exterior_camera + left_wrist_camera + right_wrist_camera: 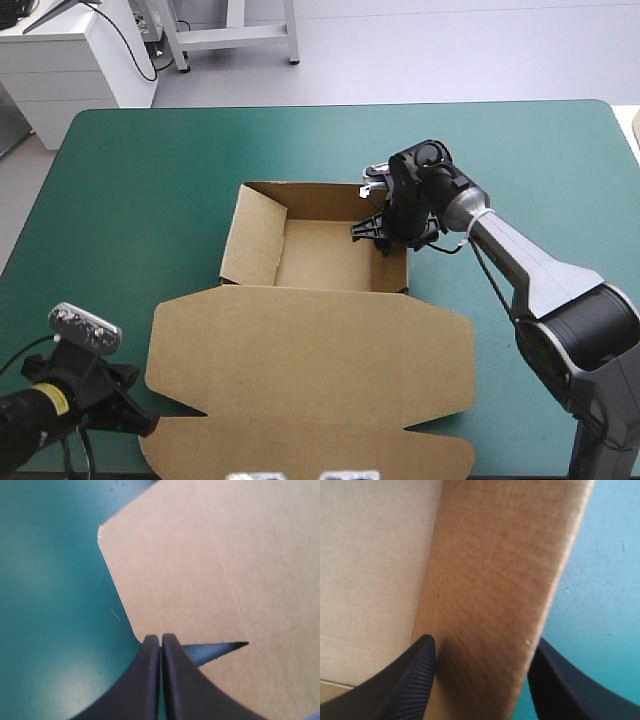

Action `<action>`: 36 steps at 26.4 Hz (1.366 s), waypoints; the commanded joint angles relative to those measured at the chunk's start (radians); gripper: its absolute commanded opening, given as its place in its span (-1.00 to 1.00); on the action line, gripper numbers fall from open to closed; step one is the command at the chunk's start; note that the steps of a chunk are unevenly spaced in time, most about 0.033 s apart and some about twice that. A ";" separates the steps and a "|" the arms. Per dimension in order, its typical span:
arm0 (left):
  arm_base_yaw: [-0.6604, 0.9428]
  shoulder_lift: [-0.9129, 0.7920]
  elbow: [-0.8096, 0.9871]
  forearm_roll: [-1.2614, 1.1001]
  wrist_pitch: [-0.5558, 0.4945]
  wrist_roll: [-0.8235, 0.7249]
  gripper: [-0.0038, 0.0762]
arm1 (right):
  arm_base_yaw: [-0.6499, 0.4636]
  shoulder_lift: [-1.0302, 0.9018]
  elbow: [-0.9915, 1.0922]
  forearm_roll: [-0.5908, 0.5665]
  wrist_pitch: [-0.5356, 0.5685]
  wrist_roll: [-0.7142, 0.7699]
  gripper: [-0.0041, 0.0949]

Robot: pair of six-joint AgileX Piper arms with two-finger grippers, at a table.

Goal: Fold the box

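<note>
In the middle of the teal-green counter [140,170] sits the brown box [300,340]. Its far part is already a tray, with the left wall [250,238], far wall [312,198] and right wall [396,270] raised. The lid [310,375] lies flat toward the near edge.

My right arm [520,260] reaches over the tray's far right corner. The right jaws stand wide apart astride the right wall, one finger [412,680] inside over the tray floor [330,255] and the other outside over bare counter. They grip nothing.

My left arm [50,410] sits low at the near left. The left jaws are pressed together into one point, empty, with the tip right at the lid's left edge beside the slit [220,647] cut there.

I judge the step in hand to be seating that right wall square and firm. To do it well I would centre the right jaws on the wall so that neither finger snags the board's top edge. I would come straight down rather than at a slant. I would close gently on the wall's middle, not near a corner, since thin board probably buckles there. A slight push inward should stand it true against the far wall instead of letting it lean out. The left jaws could press on the lid's edge so the whole sheet does not slide on the smooth counter while the right side works.
</note>
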 commanded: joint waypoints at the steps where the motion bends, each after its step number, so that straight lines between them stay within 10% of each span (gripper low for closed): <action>1: -0.007 -0.104 0.098 -0.006 -0.085 0.006 -0.92 | -0.002 -0.044 -0.025 -0.002 0.011 -0.001 -0.01; 5: -0.007 -0.240 0.208 -0.006 -0.114 0.006 -0.92 | -0.002 -0.044 -0.025 -0.006 0.011 -0.046 -0.95; 20: -0.007 -0.336 0.238 -0.001 -0.112 -0.003 -0.92 | -0.049 -0.066 -0.037 -0.104 0.011 -0.030 -0.96; 36: -0.007 -0.336 0.238 -0.001 -0.105 -0.006 -0.92 | -0.802 -0.187 -0.037 -0.143 0.011 -0.185 -0.96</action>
